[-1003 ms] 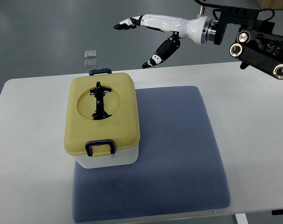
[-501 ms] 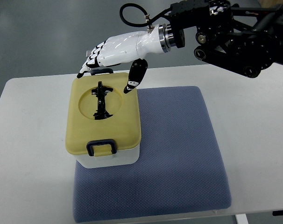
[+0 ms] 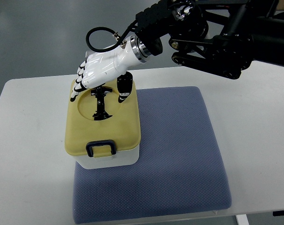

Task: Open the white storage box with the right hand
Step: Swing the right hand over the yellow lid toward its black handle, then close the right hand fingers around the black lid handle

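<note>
One right hand (image 3: 100, 74) hovered over the far end of the lid (image 3: 103, 126) of the box (image 3: 110, 160), fingers (image 3: 76, 89) loosely spread, holding nothing.

Storage box (image 3: 103, 125) on the left part of a mat (image 3: 179, 154), mat on a table (image 3: 29, 140), right hand (image 3: 100, 75) over the box lid's (image 3: 123, 126) far end, latch (image 3: 100, 149) at its near edge

Right hand (image 3: 100, 74) extends from the right arm (image 3: 212, 33), palm down, fingers (image 3: 78, 86) spread, thumb (image 3: 123, 89) pointing down. Nothing grasped.
</note>
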Available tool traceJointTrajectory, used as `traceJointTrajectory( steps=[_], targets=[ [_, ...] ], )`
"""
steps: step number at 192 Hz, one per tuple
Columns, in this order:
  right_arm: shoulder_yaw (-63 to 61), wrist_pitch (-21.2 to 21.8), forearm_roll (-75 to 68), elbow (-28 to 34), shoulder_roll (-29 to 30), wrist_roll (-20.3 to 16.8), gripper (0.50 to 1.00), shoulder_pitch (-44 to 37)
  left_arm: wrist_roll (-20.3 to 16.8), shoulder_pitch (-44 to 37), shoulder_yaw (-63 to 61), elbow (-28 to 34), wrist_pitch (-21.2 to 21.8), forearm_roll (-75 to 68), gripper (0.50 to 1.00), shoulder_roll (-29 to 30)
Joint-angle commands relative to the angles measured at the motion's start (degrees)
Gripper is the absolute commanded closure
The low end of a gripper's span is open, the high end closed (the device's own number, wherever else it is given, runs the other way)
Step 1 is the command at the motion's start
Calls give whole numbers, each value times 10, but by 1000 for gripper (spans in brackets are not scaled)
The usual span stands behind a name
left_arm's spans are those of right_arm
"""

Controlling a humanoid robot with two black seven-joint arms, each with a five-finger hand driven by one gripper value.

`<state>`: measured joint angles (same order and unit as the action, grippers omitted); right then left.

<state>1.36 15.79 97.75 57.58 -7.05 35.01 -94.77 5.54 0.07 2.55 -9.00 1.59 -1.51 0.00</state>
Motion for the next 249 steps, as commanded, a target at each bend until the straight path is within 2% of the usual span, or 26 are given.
traceJointTrajectory(
  steps=[1, 94, 116, 155, 249],
  targets=[
    [2, -1, 7, -8, 12, 0, 566, 3, 0, 0, 0, -1, 0, -1, 500, 0],
    [3, -8, 19, -77, 48, -6, 566, 23, 0, 0, 0, 0, 0, 0, 500, 0],
    [3, -10, 19, -89, 53, -24, 566, 35, 0, 0, 0, -1, 0, 0, 500, 0],
    [3, -35, 17, -90, 49, -28, 570, 40, 0, 0, 0, 0, 0, 0, 500, 0],
    [0, -35, 12, -82, 49, -22, 574, 37, 0, 0, 0, 0, 0, 0, 500, 0]
  ],
)
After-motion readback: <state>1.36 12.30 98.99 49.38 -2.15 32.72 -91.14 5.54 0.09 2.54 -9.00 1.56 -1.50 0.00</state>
